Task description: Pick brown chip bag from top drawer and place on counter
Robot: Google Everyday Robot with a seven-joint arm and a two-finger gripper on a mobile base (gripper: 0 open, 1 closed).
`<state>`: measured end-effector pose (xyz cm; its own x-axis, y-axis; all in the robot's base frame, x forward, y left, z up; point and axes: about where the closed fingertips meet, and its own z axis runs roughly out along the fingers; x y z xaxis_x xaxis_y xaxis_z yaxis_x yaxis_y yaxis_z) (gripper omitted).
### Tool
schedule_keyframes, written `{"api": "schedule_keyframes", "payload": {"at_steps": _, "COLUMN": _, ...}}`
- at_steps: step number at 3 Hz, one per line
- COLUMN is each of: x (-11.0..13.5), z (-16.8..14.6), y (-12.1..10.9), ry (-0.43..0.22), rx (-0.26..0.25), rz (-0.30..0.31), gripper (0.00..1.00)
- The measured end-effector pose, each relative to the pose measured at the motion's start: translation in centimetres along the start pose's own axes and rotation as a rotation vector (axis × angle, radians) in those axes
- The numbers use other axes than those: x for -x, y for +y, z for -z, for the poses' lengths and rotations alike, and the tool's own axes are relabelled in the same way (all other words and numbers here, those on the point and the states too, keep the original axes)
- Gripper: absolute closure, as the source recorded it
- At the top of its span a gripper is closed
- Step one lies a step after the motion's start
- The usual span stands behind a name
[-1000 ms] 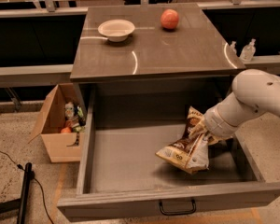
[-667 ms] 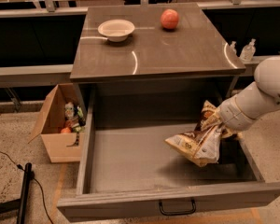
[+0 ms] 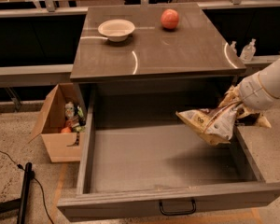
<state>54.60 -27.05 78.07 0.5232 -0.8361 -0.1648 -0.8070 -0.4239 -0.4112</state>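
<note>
The brown chip bag [image 3: 210,122] hangs in the air above the right side of the open top drawer [image 3: 158,155], its tan end pinched at the upper right. My gripper [image 3: 238,102] is shut on that end, at the tip of the white arm that comes in from the right edge. The bag is clear of the drawer floor and lies below the level of the counter [image 3: 177,50], just off the counter's front right corner. The drawer is pulled fully out, with its black handle [image 3: 177,207] on the front panel.
A white bowl [image 3: 116,30] and a red apple [image 3: 170,18] stand at the back of the counter. An open cardboard box [image 3: 60,125] with small items sits on the floor to the left of the drawer. Two small bottles [image 3: 247,49] stand to the right of the counter.
My gripper has lifted the bag up off the drawer floor and carried it to the right, toward the drawer's right wall. The bag now hangs free.
</note>
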Motion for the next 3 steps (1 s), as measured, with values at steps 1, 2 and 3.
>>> {"api": "schedule_keyframes", "payload": {"at_steps": 1, "x": -0.9, "z": 2.9, "y": -2.2, "ry": 0.041, "rx": -0.076, "rz": -0.030, "gripper": 1.00}}
{"api": "schedule_keyframes", "payload": {"at_steps": 2, "x": -1.8, "z": 5.7, "y": -3.8, "ry": 0.076, "rx": -0.130, "rz": -0.035, "gripper": 1.00}}
{"api": "schedule_keyframes", "payload": {"at_steps": 3, "x": -2.5, "z": 9.2, "y": -5.3, "ry": 0.103, "rx": -0.179, "rz": -0.027, "gripper": 1.00}}
